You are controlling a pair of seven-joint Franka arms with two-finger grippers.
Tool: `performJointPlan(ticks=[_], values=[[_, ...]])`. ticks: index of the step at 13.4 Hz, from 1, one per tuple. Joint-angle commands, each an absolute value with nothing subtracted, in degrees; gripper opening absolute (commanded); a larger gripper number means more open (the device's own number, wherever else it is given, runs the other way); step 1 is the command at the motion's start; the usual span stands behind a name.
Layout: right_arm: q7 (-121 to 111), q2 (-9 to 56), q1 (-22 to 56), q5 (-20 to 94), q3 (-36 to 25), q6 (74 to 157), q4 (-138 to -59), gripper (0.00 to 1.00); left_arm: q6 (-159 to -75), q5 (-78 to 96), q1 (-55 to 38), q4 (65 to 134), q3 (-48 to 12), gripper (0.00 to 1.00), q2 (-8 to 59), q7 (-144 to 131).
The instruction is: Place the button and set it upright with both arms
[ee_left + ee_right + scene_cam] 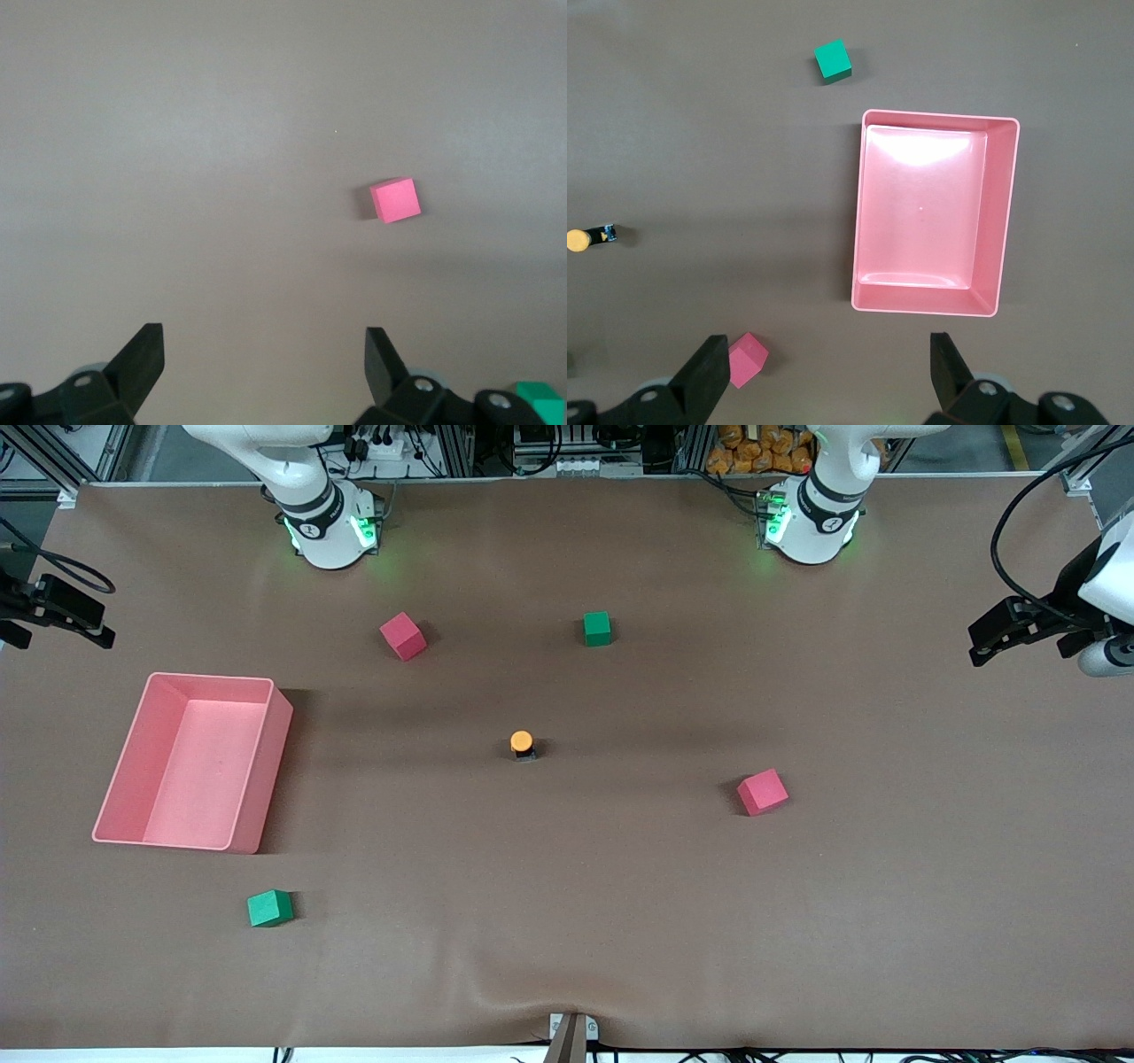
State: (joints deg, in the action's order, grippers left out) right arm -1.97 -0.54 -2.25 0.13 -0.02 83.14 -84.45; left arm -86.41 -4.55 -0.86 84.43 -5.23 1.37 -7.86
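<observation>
Button [522, 743] stood upright, orange cap up, mid-table; left gripper [264, 376] and right gripper [824, 376] hung wide open, empty; no readable writing

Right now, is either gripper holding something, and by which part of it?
Nothing is held. The left gripper and the right gripper are both open and empty; the button stands alone mid-table.

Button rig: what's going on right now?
Nothing is held. The button stands orange cap up mid-table, untouched. The left gripper hangs open over the left arm's end of the table, the right gripper open over the right arm's end, beside the pink bin. Both arms wait.
</observation>
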Motion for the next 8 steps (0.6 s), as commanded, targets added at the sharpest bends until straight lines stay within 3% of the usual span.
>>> performJointPlan(ticks=[1, 8], values=[[-2.9, -0.2, -3.7, 0.4, 0.4, 82.8, -83.6, 1.00, -86.9, -3.4, -1.5, 85.8, -4.2, 1.00, -0.2, -4.2], [-2.9, -0.2, -4.1, 0.4, 0.4, 82.7, -83.6, 1.00, -86.8, -3.4, -1.3, 85.7, -4.1, 1.00, -0.2, -5.0]])
